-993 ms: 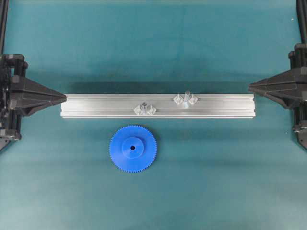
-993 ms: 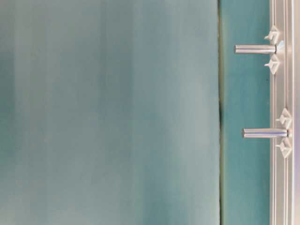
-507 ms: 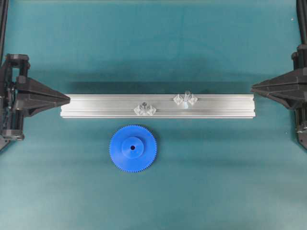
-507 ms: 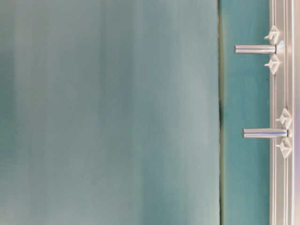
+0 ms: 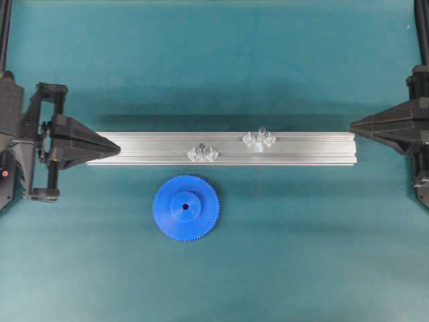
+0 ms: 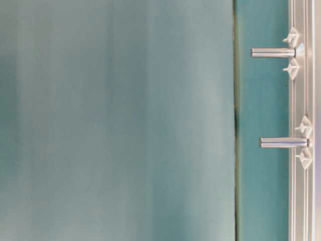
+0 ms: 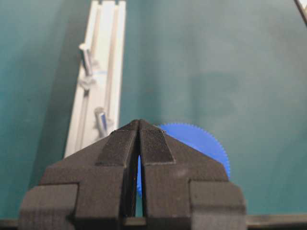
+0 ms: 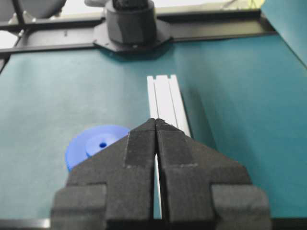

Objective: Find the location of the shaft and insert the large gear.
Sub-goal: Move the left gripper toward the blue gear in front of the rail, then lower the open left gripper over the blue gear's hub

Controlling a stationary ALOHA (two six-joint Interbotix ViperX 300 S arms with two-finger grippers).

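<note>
The large gear (image 5: 186, 208) is a bright blue toothed disc lying flat on the teal mat, just in front of the aluminium rail (image 5: 301, 147). It also shows in the left wrist view (image 7: 204, 141) and the right wrist view (image 8: 91, 143). The shaft (image 5: 260, 136), a pale upright pin between two shiny diamond mounts, stands on the rail right of centre; in the left wrist view the shaft (image 7: 85, 56) is the farther pin. My left gripper (image 5: 117, 145) is shut and empty, its tip over the rail's left end (image 7: 139, 122). My right gripper (image 5: 352, 125) is shut and empty at the rail's right end (image 8: 157, 120).
A dark-tipped pin with its own mounts stands on the rail left of the shaft, nearer my left gripper (image 7: 100, 122). The table-level view shows two pins (image 6: 273, 52) sticking out from the rail. The opposite arm's black base (image 8: 129, 21) sits beyond the rail.
My left gripper has moved right, from beside the rail's left end to over it. The right gripper has barely shifted. The gear and rail lie as before.
</note>
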